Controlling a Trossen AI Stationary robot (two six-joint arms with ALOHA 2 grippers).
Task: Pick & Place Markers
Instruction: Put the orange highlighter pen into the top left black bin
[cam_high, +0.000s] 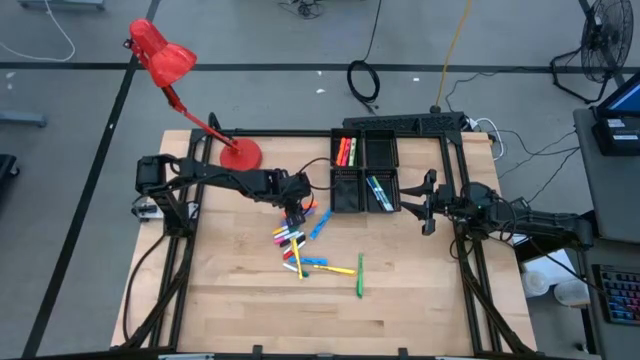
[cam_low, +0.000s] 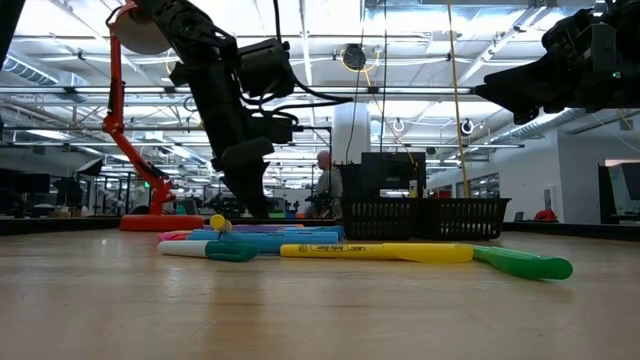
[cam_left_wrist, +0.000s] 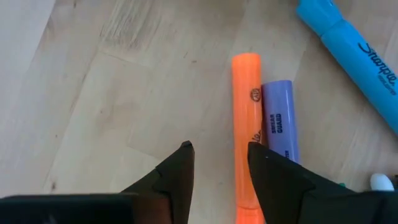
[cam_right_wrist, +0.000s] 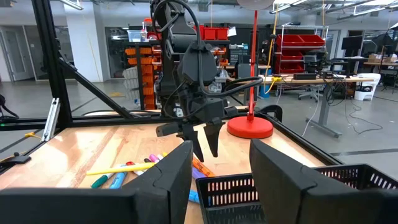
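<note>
few markers (cam_high: 345, 152) already placed in tray (cam_high: 382, 130); most left scattered on bench (cam_high: 240, 300). left end effector (cam_left_wrist: 221, 155) open, lowered beside orange marker (cam_left_wrist: 246, 124); right end effector (cam_right_wrist: 221, 158) open, parked near tray.

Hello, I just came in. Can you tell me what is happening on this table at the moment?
The robot is sorting markers from a loose pile on the wooden table into a black tray, where a few already lie. The left gripper is low over the pile with its fingers open, empty, beside an orange marker and a purple one. The right gripper waits, open, near the tray.
</note>
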